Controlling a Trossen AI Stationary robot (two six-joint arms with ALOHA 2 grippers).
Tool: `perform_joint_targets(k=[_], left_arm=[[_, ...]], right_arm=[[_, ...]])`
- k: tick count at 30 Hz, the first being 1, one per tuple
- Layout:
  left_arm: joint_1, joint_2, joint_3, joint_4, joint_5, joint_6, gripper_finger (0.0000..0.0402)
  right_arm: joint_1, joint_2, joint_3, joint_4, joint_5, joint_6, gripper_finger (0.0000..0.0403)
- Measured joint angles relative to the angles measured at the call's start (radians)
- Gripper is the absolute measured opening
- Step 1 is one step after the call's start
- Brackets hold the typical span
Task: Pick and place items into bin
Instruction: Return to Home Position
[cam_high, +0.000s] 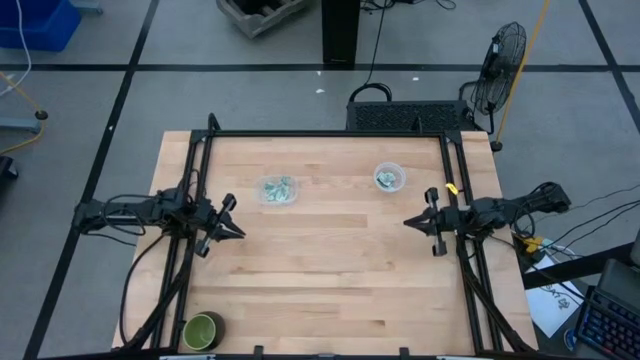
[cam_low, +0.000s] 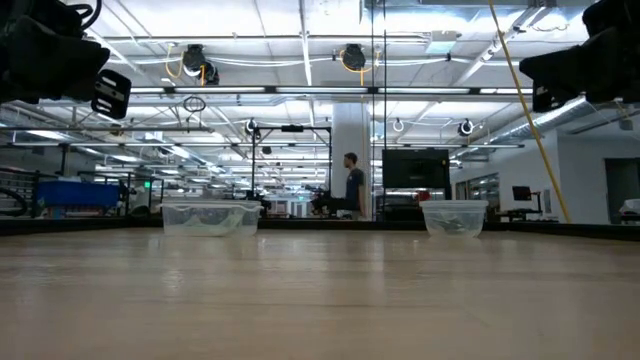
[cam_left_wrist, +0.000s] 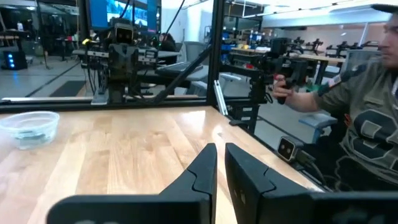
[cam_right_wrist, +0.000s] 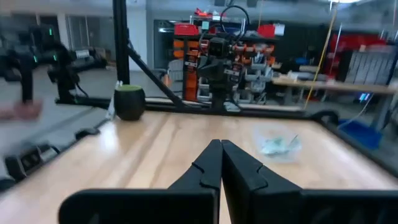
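Where a person (cam_low: 352, 184) stands, table (cam_high: 330, 270) (wooden) ends.

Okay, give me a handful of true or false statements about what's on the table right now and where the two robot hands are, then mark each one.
1. Two clear containers sit on the far half of the table. True.
2. The left hand grips a packet. False: it is shut on nothing, above bare wood.
3. The dark green bowl sits at the table's near left corner. True.
4. The right hand is inside a container. False: it hovers shut, clear of both.
5. Green-and-white packets lie in the left container. True.
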Motion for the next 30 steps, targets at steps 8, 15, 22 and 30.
perform_joint_targets(k=[8, 15, 22, 30], left_arm=[[0.001, 0.001, 0.0, 0.008, 0.0, -0.002, 0.0037], [0.001, 0.001, 0.0, 0.012, 0.0, -0.002, 0.0037], [0.001, 0.001, 0.0, 0.013, 0.0, -0.002, 0.0037], [0.001, 0.001, 0.0, 0.013, 0.0, -0.002, 0.0037]], right_arm=[[0.0, 0.004, -0.002, 0.0, -0.003, 0.19, 0.0], [0.0, 0.017, -0.003, -0.004, -0.003, 0.237, 0.0003], [0.0, 0.017, -0.004, 0.011, -0.003, 0.232, 0.0002], [0.0, 0.017, -0.004, 0.028, -0.003, 0.233, 0.0002]])
